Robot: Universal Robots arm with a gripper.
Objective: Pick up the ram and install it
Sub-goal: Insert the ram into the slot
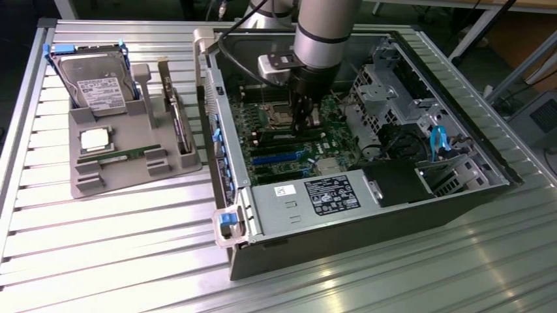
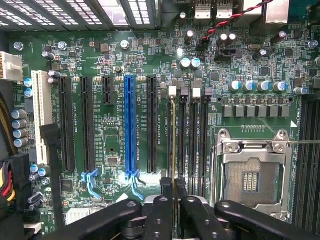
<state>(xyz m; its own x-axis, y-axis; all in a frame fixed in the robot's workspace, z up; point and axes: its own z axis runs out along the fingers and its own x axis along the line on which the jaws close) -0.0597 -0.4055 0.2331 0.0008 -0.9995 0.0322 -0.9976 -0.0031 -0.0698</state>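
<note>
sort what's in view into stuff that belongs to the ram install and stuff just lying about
Belongs to the job:
- the ram, seen edge-on, gripped by the jaws
- memory slots on the motherboard

Just lying about:
- hard drive
- processor chip
- grey tray holding both
- empty processor socket
</note>
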